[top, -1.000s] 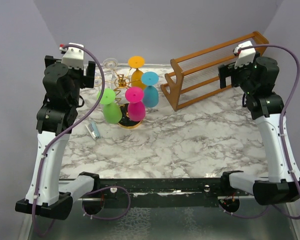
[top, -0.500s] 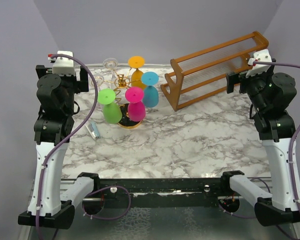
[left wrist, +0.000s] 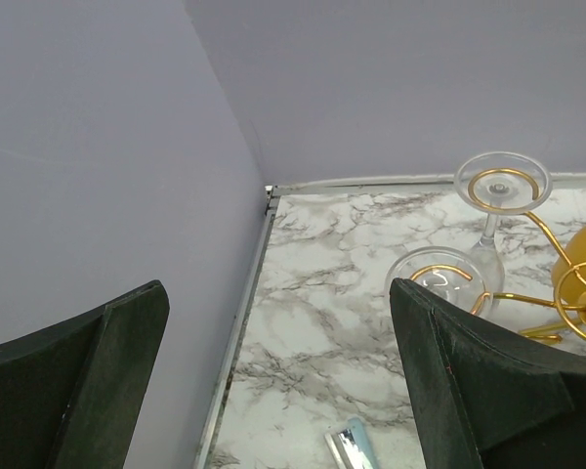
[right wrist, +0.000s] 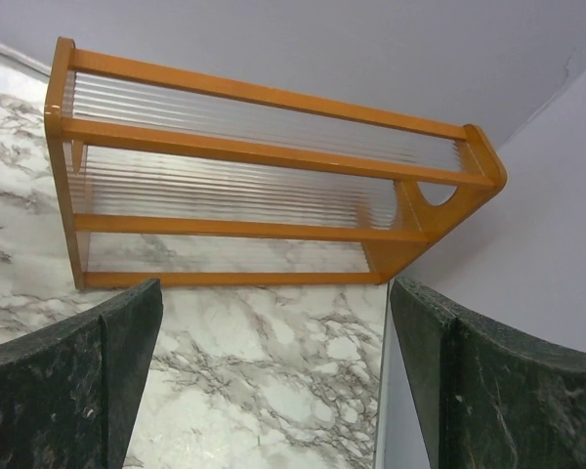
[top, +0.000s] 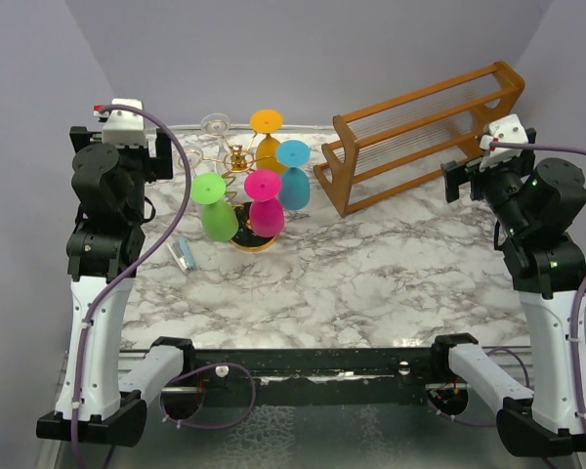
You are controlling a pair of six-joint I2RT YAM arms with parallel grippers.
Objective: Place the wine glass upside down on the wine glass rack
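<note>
Shift since earlier frames: right arm point(top: 542, 283) is sitting closer to the right edge and slightly lower than half a second ago; left arm point(top: 98, 293) is staying where it was, and the glasses are keeping their places.
Top view, wine glass rack point(top: 236, 156): standing on the marble surface point(top: 371, 264) at upper left of centre, carrying an orange glass point(top: 267, 121), blue glass point(top: 293, 161), pink glass point(top: 264, 195) and green glass point(top: 213, 205), all hanging upside down.
Top view, clear wine glass point(top: 215, 124): hanging inverted at the rack's far left, foot upward.
Top view, left end effector point(top: 164, 156): hovering just left of the rack, not touching it.
Top view, right end effector point(top: 461, 178): hovering beside the wooden rack point(top: 420, 127) at upper right.
Left wrist view: fingers are standing wide apart, gripping nothing; the clear glass is hanging by its foot in a gold loop at right, with a second clear foot point(left wrist: 439, 278) lying in a nearer loop; a small silvery object point(left wrist: 352, 445) is lying at the bottom edge.
Right wrist view: fingers are standing wide apart, gripping nothing; the wooden rack is filling the upper frame.
</note>
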